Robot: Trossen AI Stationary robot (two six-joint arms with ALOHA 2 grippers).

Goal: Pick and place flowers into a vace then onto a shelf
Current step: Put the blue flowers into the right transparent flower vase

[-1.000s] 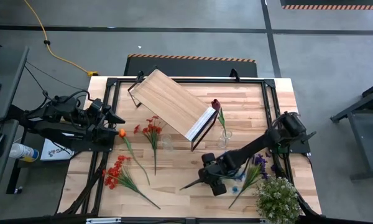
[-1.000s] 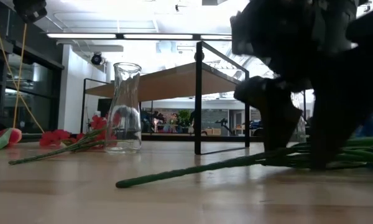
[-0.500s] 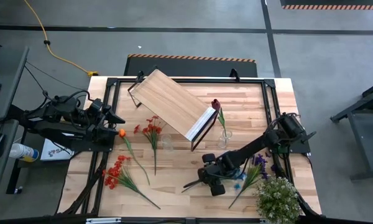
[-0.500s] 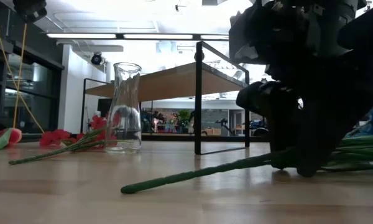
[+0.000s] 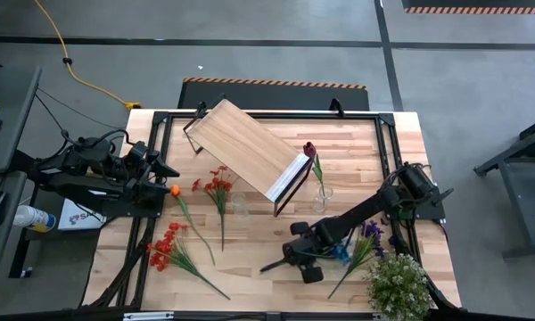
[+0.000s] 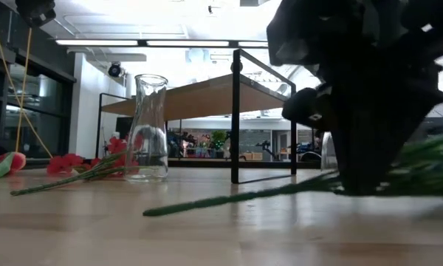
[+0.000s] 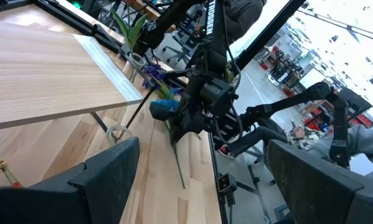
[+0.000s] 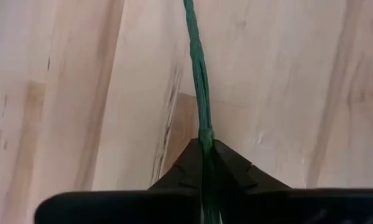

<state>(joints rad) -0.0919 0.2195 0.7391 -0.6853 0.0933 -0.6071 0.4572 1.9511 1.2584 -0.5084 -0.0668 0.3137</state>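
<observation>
My right gripper (image 8: 205,163) pinches a green flower stem (image 8: 198,68) just above the pale wooden tabletop (image 5: 250,281); my left gripper (image 7: 199,186), spread wide, waits near the shelf (image 5: 245,147).

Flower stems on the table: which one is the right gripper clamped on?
The blue-bloomed spray near the bushy plant; the right gripper pinches its stem. The red sprays lie untouched.

Green stem of a blue-bloomed flower (image 5: 276,262) clamped between the right tool (image 5: 296,256) fingers, its free end slanting down toward the bench. Red sprays (image 5: 218,189) and an orange tulip (image 5: 176,191) lie flat well beyond that tool's tip. Shelf (image 5: 247,149): light-wood board behind it.
</observation>
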